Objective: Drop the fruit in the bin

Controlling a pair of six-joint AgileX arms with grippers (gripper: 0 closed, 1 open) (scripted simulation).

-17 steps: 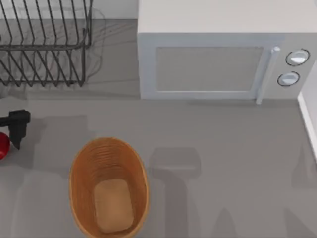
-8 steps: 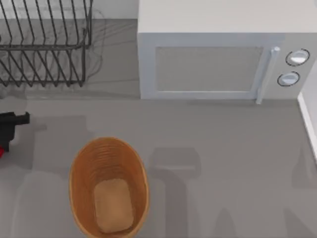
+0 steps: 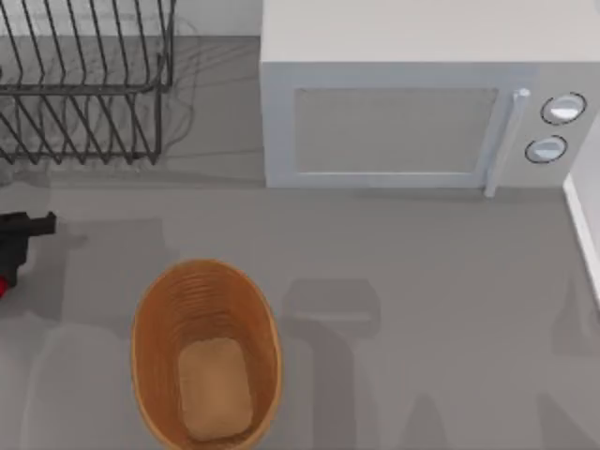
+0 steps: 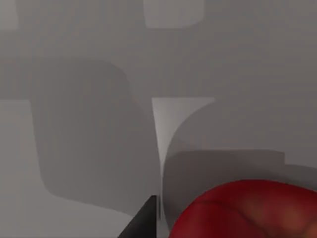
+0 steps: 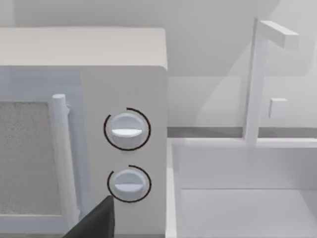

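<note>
- The small glossy red apple sits at the far left edge of the top view, a red sliver cut off by the frame, level with the upper rim of the oval orange-brown woven wicker basket and apart from it to the left.
- In the left wrist view the apple fills the lower right of the frame, with one dark fingertip just beside it.
- Our left gripper hangs right over the apple at the left edge of the top view; we cannot tell whether its fingers are apart or clamped on the fruit.
- We judge the apple light, firm and smooth, so likely to slip; a hold across its widest middle looks safest.
- Being roundish, the apple shows no clear long axis, and we cannot tell which way its stem points.
- The basket's long axis runs from top to bottom of the top view, its lighter tan bottom bare.
- Our right arm is parked; the right wrist view shows a dark fingertip at the bottom before a white microwave oven; we cannot tell its fingers' state.
- A black wire dish rack stands at the upper left of the top view.
</note>
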